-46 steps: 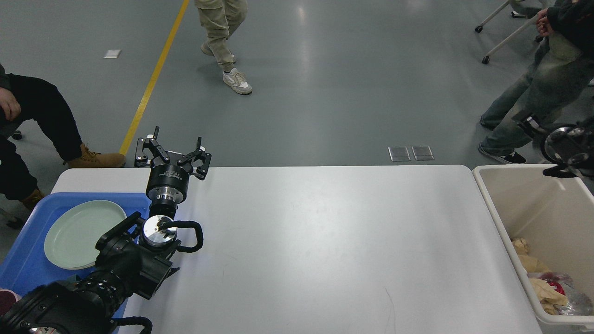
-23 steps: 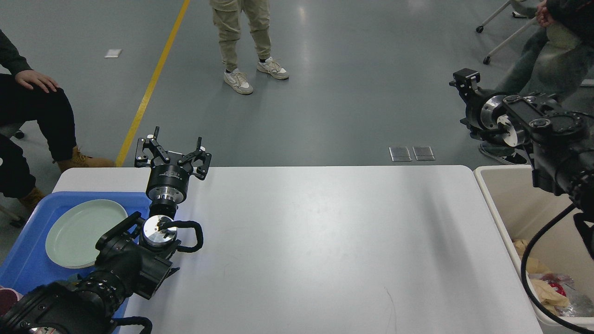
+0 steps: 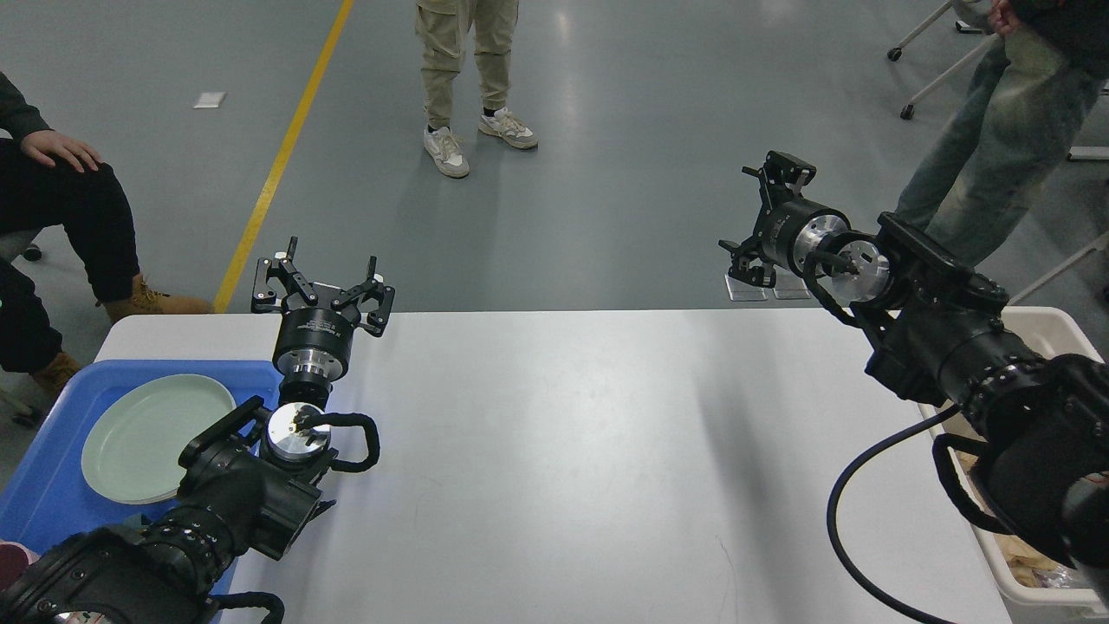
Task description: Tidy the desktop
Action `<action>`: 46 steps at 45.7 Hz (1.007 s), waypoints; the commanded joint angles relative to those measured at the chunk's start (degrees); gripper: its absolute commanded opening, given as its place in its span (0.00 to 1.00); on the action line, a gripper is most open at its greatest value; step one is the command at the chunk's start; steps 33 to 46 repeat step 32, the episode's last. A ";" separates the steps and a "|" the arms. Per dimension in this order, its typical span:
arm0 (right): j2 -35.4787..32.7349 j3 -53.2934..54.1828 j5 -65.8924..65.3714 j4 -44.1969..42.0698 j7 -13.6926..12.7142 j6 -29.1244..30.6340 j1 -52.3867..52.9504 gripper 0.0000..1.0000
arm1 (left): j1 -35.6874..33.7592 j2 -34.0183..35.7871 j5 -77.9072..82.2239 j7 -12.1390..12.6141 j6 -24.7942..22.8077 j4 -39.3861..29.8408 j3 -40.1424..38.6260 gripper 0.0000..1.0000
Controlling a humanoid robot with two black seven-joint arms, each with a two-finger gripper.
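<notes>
The white desktop fills the middle of the head view and nothing lies on its bare middle. My left gripper is open and empty, held up over the desktop's back left part, just right of the blue tray. My right gripper is open and empty, held in the air above the desktop's back right edge, pointing left and away. Its arm crosses over the beige bin.
A blue tray at the left edge holds a pale green plate. A beige bin with crumpled waste stands off the right end, mostly hidden by my right arm. People stand and sit on the floor beyond the table.
My right arm has swung in from the right edge to the left, and its gripper is now above the desktop's back right edge. The left arm has not moved. People behind have shifted.
</notes>
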 commanded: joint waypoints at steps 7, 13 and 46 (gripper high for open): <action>4.54 11.38 1.83 -0.13 4.25 0.31 -2.80 1.00 | -0.07 0.00 0.00 0.03 -0.01 -0.01 -0.03 0.97; 4.19 16.14 1.92 -0.04 4.33 0.93 -3.68 1.00 | -0.07 0.00 0.00 0.03 -0.01 -0.01 -0.03 0.97; 3.92 21.41 2.97 -0.04 4.42 1.98 -5.27 1.00 | -0.07 0.00 0.00 0.03 -0.01 -0.01 -0.03 0.97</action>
